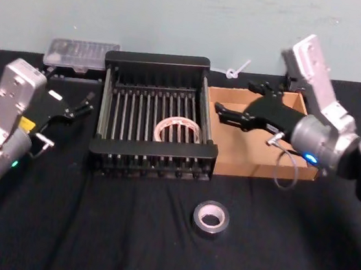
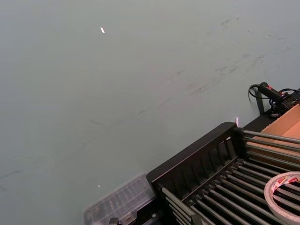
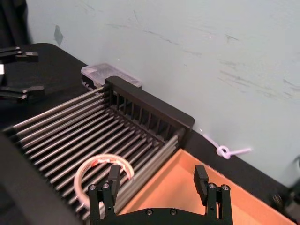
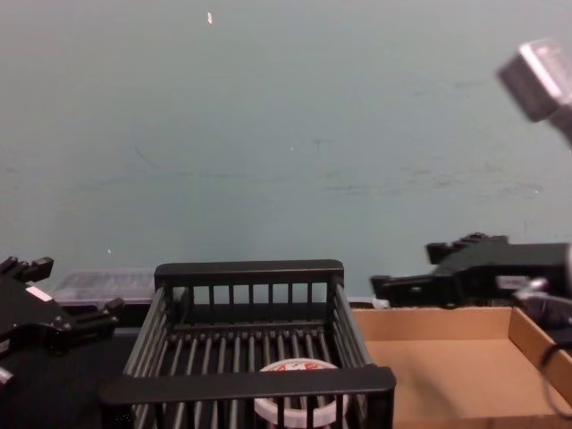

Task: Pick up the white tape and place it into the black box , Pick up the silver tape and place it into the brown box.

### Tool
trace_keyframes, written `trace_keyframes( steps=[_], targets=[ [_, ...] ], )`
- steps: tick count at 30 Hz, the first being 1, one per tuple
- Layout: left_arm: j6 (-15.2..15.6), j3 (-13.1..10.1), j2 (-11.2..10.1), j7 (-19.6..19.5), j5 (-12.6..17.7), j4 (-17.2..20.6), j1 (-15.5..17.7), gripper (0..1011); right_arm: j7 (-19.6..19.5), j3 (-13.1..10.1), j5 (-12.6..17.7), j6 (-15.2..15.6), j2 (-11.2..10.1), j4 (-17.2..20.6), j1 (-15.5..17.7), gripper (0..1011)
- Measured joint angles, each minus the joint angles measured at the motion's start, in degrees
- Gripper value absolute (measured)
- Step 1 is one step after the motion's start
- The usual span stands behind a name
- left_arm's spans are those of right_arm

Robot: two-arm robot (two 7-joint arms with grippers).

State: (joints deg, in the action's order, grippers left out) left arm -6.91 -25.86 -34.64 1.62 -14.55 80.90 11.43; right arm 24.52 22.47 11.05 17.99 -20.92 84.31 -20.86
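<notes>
I am seeing the white tape (image 1: 178, 130) lying flat on the barred floor of the black box (image 1: 157, 61), toward the box's right and near side — its red-printed core is showing in the chest view. The silver tape (image 1: 211, 217) is lying flat on the black bench (image 1: 123, 239), out in front of both boxes and apart from them. The brown box (image 1: 255, 169) is sitting just to the right of the black box, their walls side by side. I am holding the right end effector (image 1: 219, 110) above the brown box's left part, near the black box's right wall; its fingers (image 3: 114, 174) are standing wide apart with nothing between them. The left end effector (image 1: 88, 101) is hanging just left of the black box, also spread and holding nothing. A clear plastic case (image 1: 80, 54) is lying behind the black box's left corner, by the wall.
</notes>
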Motion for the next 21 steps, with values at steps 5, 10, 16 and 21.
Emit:
trace_keyframes(
  steps=[5, 10, 16, 21],
  targets=[
    [0.0, 0.0, 0.0, 0.0, 0.0, 0.0, 0.0, 1001, 1.6, -2.0, 3.2, 2.9, -4.1, 6.2, 4.2, 1002],
    [0.0, 0.0, 0.0, 0.0, 0.0, 0.0, 0.0, 1001, 3.0, -2.7, 5.1, 4.7, -7.4, 10.2, 7.7, 1002],
    [0.0, 0.0, 0.0, 0.0, 0.0, 0.0, 0.0, 1001, 4.4, -1.9, 6.6, 6.7, -10.6, 13.7, 11.2, 1002],
    [0.0, 0.0, 0.0, 0.0, 0.0, 0.0, 0.0, 1001, 5.1, -0.4, 7.3, 7.7, -11.8, 14.7, 12.8, 1002]
  ],
)
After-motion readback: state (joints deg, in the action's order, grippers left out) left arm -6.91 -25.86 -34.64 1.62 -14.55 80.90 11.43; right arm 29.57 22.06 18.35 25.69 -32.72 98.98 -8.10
